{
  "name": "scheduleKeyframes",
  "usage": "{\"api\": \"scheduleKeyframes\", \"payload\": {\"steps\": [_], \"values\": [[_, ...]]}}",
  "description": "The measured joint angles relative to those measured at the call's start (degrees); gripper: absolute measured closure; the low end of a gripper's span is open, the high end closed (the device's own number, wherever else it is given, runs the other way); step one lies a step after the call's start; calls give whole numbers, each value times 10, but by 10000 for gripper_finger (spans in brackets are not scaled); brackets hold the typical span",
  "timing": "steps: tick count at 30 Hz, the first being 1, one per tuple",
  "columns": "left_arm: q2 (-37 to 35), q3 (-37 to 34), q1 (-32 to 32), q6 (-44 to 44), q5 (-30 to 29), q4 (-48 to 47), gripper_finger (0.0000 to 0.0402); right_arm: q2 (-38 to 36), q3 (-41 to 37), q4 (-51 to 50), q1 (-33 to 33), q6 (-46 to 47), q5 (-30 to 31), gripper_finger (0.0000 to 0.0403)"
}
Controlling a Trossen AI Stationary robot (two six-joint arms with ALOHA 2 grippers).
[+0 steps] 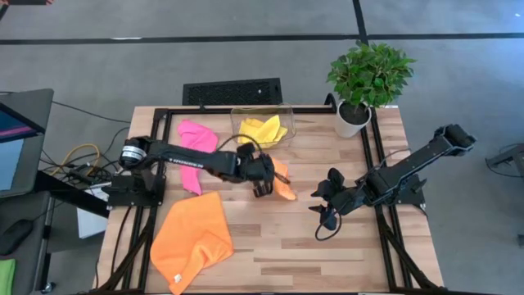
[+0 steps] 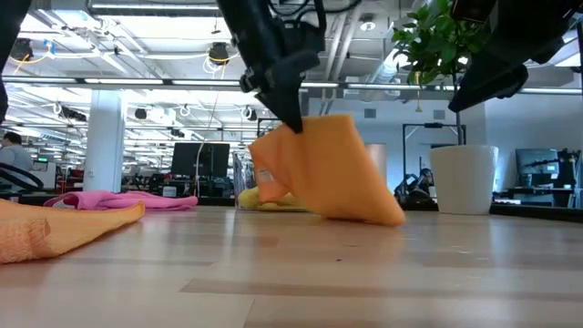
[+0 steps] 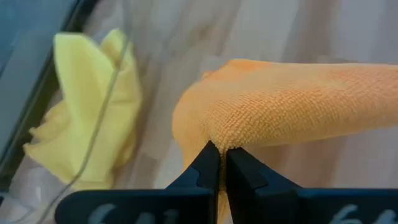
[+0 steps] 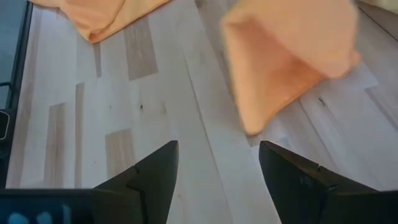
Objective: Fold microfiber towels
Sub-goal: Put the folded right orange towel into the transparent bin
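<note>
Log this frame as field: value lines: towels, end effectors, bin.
left end effector: shut on orange towel, near table centre
held orange towel: lifted, lower corner touching the table
right end effector: open, empty, facing the held towel from the right side
second orange towel: front left of table, partly folded
pink towel: rear left, crumpled
yellow towel: in the clear bin at rear centre

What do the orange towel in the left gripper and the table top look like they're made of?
The orange towel, pinched in the left gripper, looks like soft microfiber: its nubby, looped pile shows close up, matte, and it drapes limply. The table top looks like light wood in butcher-block strips, with visible grain and joints and a smooth finish.
</note>
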Motion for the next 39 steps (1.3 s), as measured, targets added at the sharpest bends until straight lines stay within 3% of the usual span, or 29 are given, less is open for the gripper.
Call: {"api": "scheduleKeyframes", "payload": {"steps": [12,22,29,39], "values": [[-10,4,116,3,11,-6,401,0,0,0,0,-1,3,154],[-13,78,206,5,20,-28,401,0,0,-7,0,-1,4,154],[-13,87,277,-13,74,-24,401,0,0,-7,0,-14,5,154],[34,87,308,12,115,3,401,0,0,-5,-2,-14,5,154]]}}
